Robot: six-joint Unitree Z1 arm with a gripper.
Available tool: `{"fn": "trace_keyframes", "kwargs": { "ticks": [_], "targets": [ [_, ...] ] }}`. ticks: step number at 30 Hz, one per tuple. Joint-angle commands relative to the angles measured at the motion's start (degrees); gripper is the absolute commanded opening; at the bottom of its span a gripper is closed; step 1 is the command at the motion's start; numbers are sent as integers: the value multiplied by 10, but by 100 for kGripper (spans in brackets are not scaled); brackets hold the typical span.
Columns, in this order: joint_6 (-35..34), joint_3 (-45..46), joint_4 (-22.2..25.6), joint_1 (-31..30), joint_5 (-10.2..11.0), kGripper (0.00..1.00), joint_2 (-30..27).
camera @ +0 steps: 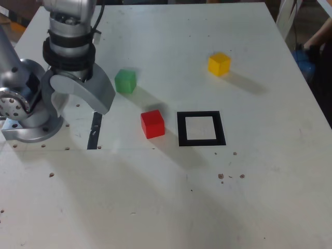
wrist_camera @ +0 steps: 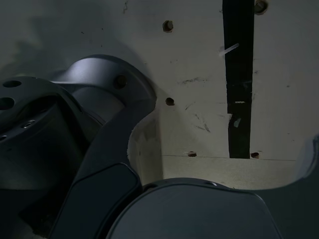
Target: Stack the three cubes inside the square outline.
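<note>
Red cube beside empty square outline; green, yellow apart.

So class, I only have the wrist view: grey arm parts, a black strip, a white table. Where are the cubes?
Observer: None is in your view. The red cube sits just outside the square outline, on the exterior view's left.
Operator: Anything inside the outline?
Observer: No, its white centre is bare.
Operator: And the other two?
Observer: The green cube is near the arm; the yellow cube lies farther toward the exterior view's right, both apart.
</note>
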Motion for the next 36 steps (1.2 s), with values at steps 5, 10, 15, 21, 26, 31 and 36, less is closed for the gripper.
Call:
{"fn": "trace_keyframes", "kwargs": {
  "ticks": [5, 10, 15, 21, 26, 31, 36],
  "targets": [
    [1, -1, 7, 0, -3, 99, 1],
    [1, -25, 6, 3, -10, 98, 7],
    [1, -111, 12, 5, 7, 98, 27],
    [-32, -212, 44, 7, 18, 97, 96],
    [-84, -225, 50, 11, 25, 96, 147],
    [-133, -216, 34, 11, 25, 95, 164],
    [-175, -210, 11, 11, 23, 93, 179]
  ]
}}
